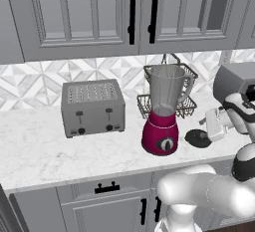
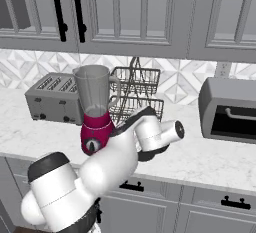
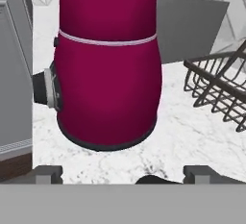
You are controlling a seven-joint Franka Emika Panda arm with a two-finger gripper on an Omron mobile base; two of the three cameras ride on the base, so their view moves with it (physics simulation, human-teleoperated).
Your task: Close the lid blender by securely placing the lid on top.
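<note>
The blender [image 1: 160, 131] stands upright on the marble counter, a magenta base with a black dial under a clear open-topped jar [image 1: 168, 90]; it also shows as blender [image 2: 96, 129] and fills the hand view as blender base [image 3: 106, 69]. The black lid [image 1: 197, 138] lies flat on the counter just right of the base, partly under my hand, lid [image 2: 154, 154]. My gripper [image 1: 204, 128] hovers low over it, open, fingertips [image 3: 48, 173] spread wide, and the lid's dark edge [image 3: 154, 179] peeks between them. Gripper [image 3: 124, 174] faces the blender base.
A grey toaster [image 1: 93, 107] sits left of the blender. A dark wire basket [image 1: 188, 104] stands behind it, close to the jar. A grey toaster oven [image 2: 231, 109] is at the right. Wall cabinets [image 1: 129, 12] hang above. The counter's front edge [image 1: 99, 175] is near.
</note>
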